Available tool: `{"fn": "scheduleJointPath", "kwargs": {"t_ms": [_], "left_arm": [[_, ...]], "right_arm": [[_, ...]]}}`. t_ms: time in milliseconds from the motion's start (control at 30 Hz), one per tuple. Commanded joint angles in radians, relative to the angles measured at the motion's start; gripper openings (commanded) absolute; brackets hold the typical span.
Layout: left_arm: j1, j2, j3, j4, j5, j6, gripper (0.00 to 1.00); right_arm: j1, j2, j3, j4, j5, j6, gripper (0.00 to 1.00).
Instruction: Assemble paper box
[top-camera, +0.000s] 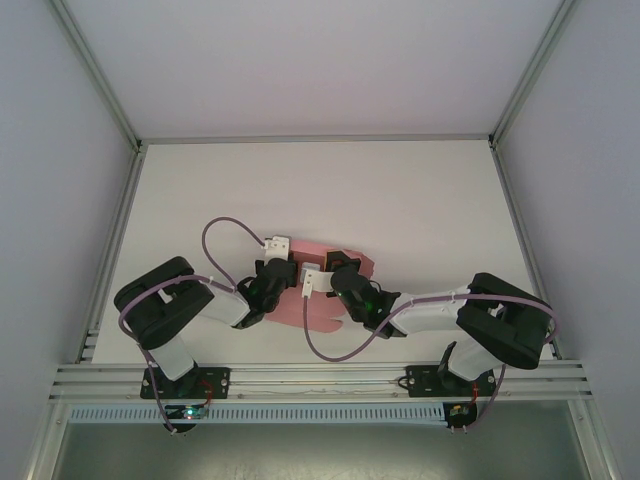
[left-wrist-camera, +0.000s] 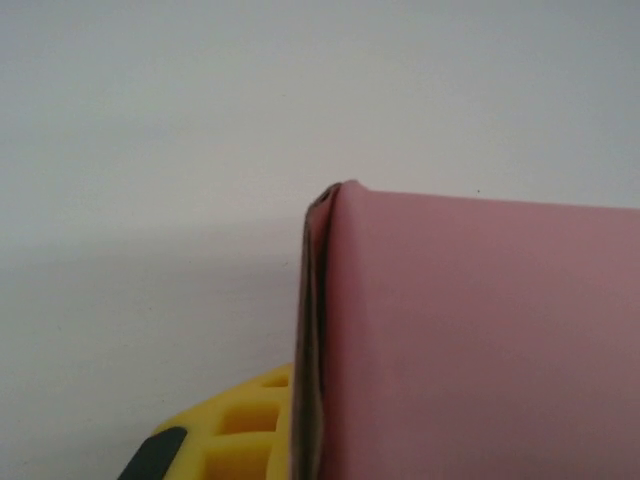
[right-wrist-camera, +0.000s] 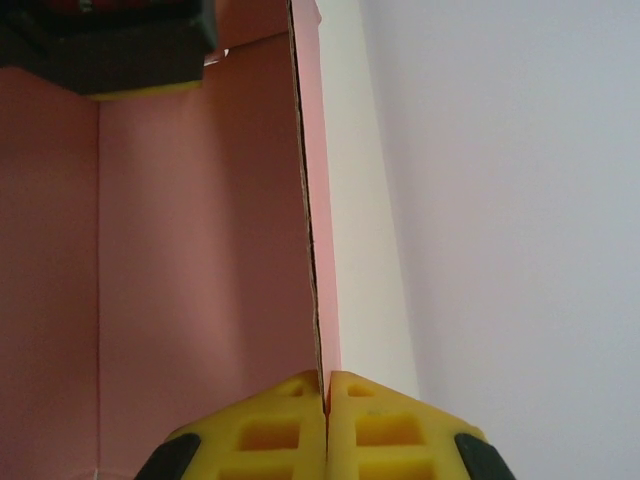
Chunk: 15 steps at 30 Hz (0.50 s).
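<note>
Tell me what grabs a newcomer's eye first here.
The pink paper box stands out at once, on the white table between both arms. In the right wrist view the right tool pinches one of its walls edge-on between yellow pads. In the left wrist view pink card looms beside a yellow finger of the left tool.

Matt, seemingly smooth card paper box (right-wrist-camera: 200, 250).

Contents: one pink paper box (top-camera: 318, 312); two tools (left tool (top-camera: 278, 262), right tool (top-camera: 335, 270)); two arms (left arm (top-camera: 170, 300), right arm (top-camera: 500, 320)); two purple cables (top-camera: 213, 232), one per arm; one white surface (top-camera: 320, 190).
</note>
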Motion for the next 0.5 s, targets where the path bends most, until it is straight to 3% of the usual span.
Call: {"fn": "scheduleJointPath", "kwargs": {"t_ms": [0, 100, 233, 367, 467], "left_arm": [[0.043, 0.063, -0.034, -0.174, -0.235, -0.048, 0.00], [0.042, 0.057, -0.052, -0.160, -0.296, -0.098, 0.00], [0.041, 0.027, -0.017, -0.324, -0.388, -0.210, 0.00], [0.041, 0.019, -0.027, -0.300, -0.355, -0.175, 0.00], [0.040, 0.029, -0.053, -0.172, -0.218, -0.065, 0.00]], "right_arm": [[-0.008, -0.012, -0.029, -0.123, 0.065, 0.038, 0.00], [-0.009, -0.021, -0.033, -0.123, 0.063, 0.043, 0.00], [-0.012, -0.024, -0.032, -0.129, 0.066, 0.044, 0.00], [-0.013, -0.014, -0.027, -0.134, 0.064, 0.049, 0.00], [-0.014, -0.010, -0.026, -0.117, 0.066, 0.055, 0.00]]}}
